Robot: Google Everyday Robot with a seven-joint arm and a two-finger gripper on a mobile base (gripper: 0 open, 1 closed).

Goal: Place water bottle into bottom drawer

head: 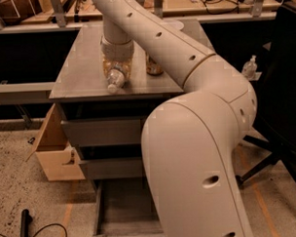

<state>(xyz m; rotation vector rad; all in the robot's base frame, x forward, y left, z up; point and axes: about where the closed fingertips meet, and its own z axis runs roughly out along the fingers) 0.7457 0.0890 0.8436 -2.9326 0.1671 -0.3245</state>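
Observation:
The water bottle is clear crinkled plastic with a white cap. It lies on its side near the front edge of the grey cabinet top, cap toward me. My gripper hangs straight down over the bottle's far end, in contact with it or just above it. The bottom drawer stands pulled open at floor level, showing a flat grey floor, and my arm's big white link covers its right part.
A gold-brown soda can stands just right of the gripper. Two shut grey drawer fronts sit above the open drawer. A wooden box stands left of the cabinet, a black cable lies on the floor, and a chair base stands right.

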